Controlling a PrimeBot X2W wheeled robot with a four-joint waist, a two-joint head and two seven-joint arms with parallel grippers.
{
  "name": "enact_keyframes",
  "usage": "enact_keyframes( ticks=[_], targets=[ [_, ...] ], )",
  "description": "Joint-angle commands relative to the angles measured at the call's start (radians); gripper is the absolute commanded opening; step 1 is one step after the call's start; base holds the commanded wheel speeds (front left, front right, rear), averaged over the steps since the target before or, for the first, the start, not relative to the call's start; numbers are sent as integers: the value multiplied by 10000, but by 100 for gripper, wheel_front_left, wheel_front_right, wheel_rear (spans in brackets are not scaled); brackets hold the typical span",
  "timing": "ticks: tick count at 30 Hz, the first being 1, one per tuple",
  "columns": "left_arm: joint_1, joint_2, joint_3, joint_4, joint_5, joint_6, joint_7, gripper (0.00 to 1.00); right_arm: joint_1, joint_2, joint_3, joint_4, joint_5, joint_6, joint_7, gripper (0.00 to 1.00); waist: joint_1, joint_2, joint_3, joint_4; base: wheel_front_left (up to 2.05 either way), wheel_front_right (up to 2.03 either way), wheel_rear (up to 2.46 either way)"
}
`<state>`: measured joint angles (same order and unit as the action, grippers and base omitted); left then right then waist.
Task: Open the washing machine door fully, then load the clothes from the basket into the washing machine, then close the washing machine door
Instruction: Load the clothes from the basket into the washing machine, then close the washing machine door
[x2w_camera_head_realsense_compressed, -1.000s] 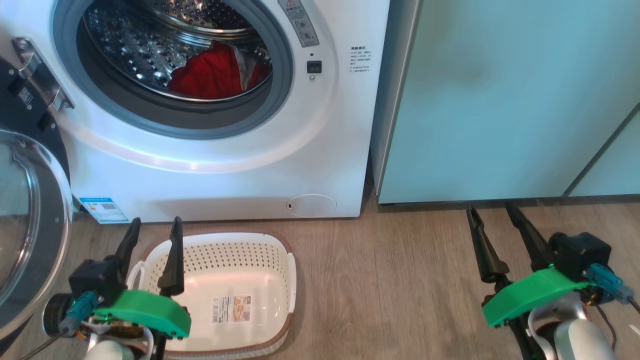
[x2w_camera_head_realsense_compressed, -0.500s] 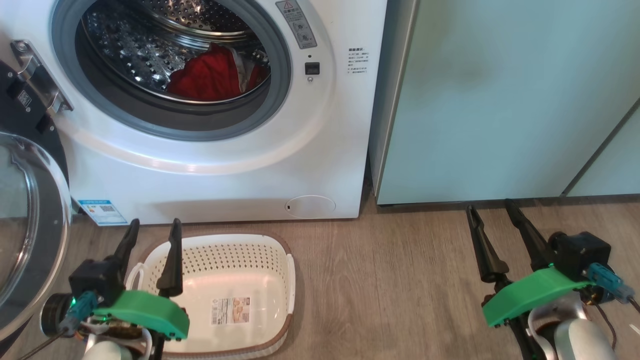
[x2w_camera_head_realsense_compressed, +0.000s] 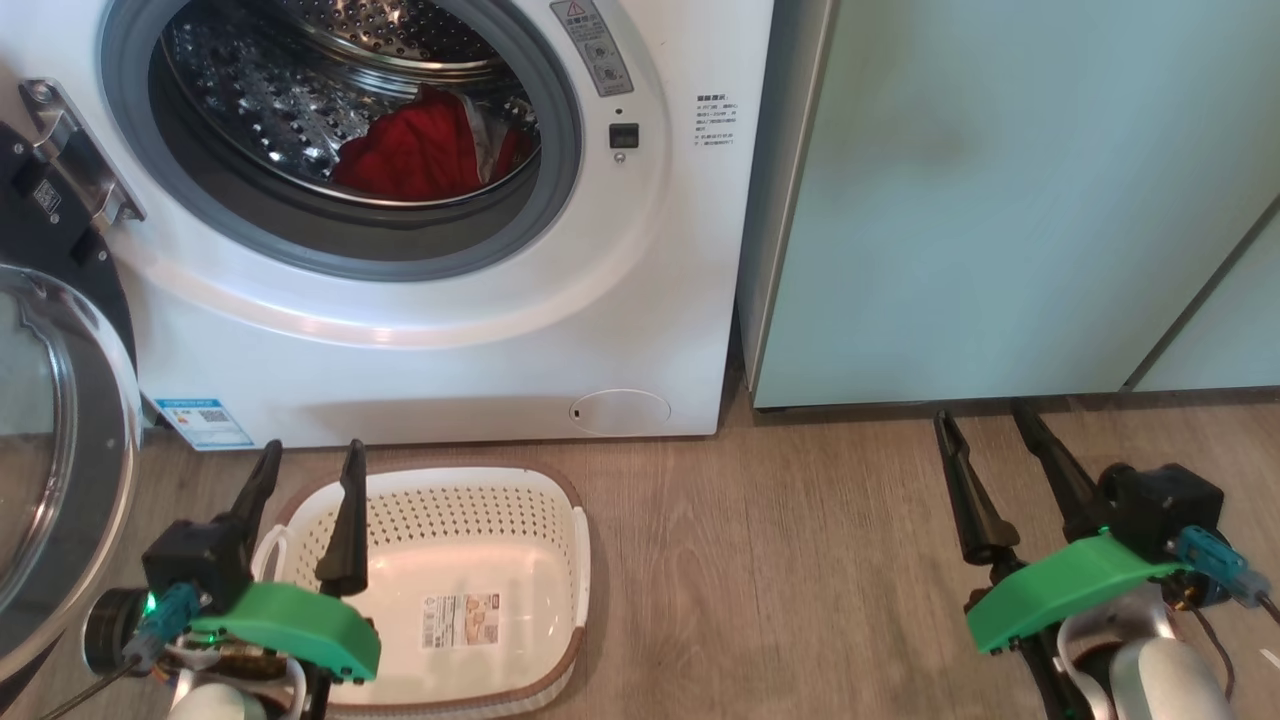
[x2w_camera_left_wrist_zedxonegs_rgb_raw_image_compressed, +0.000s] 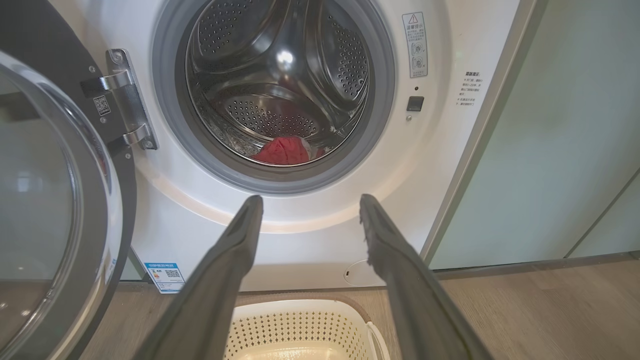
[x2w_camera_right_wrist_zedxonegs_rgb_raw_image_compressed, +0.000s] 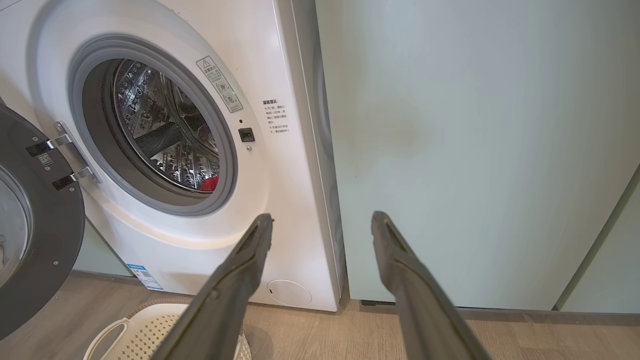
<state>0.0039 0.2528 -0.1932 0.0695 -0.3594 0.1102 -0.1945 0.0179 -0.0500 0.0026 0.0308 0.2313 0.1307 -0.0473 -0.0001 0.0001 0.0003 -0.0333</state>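
The white washing machine (x2w_camera_head_realsense_compressed: 440, 360) stands ahead with its round door (x2w_camera_head_realsense_compressed: 60, 440) swung wide open to the left; the door's glass bowl (x2w_camera_left_wrist_zedxonegs_rgb_raw_image_compressed: 35, 200) faces me. The red clothes (x2w_camera_head_realsense_compressed: 420, 150) lie inside the steel drum, also seen as red clothes (x2w_camera_left_wrist_zedxonegs_rgb_raw_image_compressed: 282, 151). The cream basket (x2w_camera_head_realsense_compressed: 470, 590) sits on the floor before the machine, holding nothing but its sticker. My left gripper (x2w_camera_head_realsense_compressed: 310, 465) hovers open over the basket's left rim. My right gripper (x2w_camera_head_realsense_compressed: 985, 425) stands open over bare floor at the right, nothing between its fingers.
Pale green cabinets (x2w_camera_head_realsense_compressed: 1000, 200) stand right of the machine, close against its side. Wooden floor (x2w_camera_head_realsense_compressed: 780, 560) stretches between the basket and my right arm. A small round flap (x2w_camera_head_realsense_compressed: 620, 410) sits low on the machine's front.
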Motion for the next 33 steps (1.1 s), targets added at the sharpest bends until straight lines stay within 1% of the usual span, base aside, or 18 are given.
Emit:
enact_keyframes(
  ticks=[1,8,12,17,26,33],
  targets=[
    [-343,234,360,-286,38,76,-15,100,-182,-3,181,-373,42,0,-89,100,1,-1,-1,4,0,0,0],
    [-350,271,321,-221,26,127,3,100,-198,-3,178,-368,52,0,-91,100,1,-1,13,-18,0,0,0],
    [-364,288,287,-200,27,142,-8,100,-208,-3,160,-351,58,0,-94,100,1,-1,12,-31,-71,71,0],
    [-393,316,242,-170,31,157,-17,100,-208,-3,151,-339,68,0,-101,100,1,-1,6,-26,-132,132,0],
    [-388,339,192,-192,-68,116,-70,100,-182,-3,100,-336,86,0,-105,100,1,-1,-26,39,-185,185,0],
    [-346,401,188,-204,-108,146,-72,100,-191,-3,119,-302,136,0,-127,100,1,-1,-56,39,-97,97,0]
  ],
)
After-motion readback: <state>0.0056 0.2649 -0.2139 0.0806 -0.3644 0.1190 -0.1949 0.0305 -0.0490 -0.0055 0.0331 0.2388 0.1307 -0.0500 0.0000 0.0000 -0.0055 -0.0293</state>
